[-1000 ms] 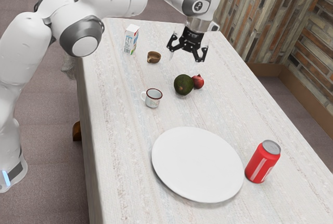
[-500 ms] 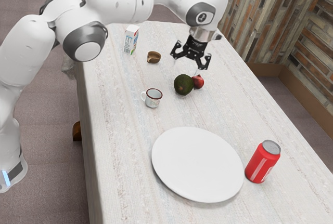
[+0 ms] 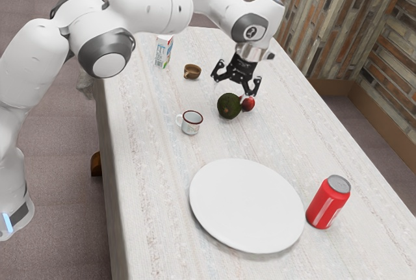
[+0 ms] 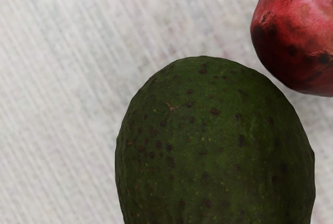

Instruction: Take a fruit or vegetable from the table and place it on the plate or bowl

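A dark green avocado [image 3: 229,106] lies on the table beside a small red fruit [image 3: 247,103], the two touching or nearly so. My gripper [image 3: 234,89] hangs open just above them, its fingers spread over the avocado's top. In the wrist view the avocado [image 4: 213,146] sits right under my hand, with the red fruit [image 4: 296,31] close beside it. A large white plate [image 3: 246,204] lies nearer the table's front, well apart from the fruit.
A white enamel mug [image 3: 190,122] stands at the exterior view's left of the avocado. A small brown cup [image 3: 191,71] and a milk carton [image 3: 164,49] are farther back. A red soda can [image 3: 327,201] stands right of the plate.
My gripper has come down and shifted slightly toward the avocado over the last second, from well above the fruit to just over it. It stays open. Nothing on the table has moved.
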Motion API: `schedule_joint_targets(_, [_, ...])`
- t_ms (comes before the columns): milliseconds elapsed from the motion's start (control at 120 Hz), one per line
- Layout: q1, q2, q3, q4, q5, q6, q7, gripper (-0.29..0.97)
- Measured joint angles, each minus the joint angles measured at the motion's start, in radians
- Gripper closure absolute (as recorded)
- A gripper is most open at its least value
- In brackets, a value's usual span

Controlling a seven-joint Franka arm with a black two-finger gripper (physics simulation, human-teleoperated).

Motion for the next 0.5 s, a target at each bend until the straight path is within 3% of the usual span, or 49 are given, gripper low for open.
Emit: schedule_joint_targets(500, [-0.006, 0.001, -0.009, -0.028, 0.008, 0.041, -0.006, 0.00])
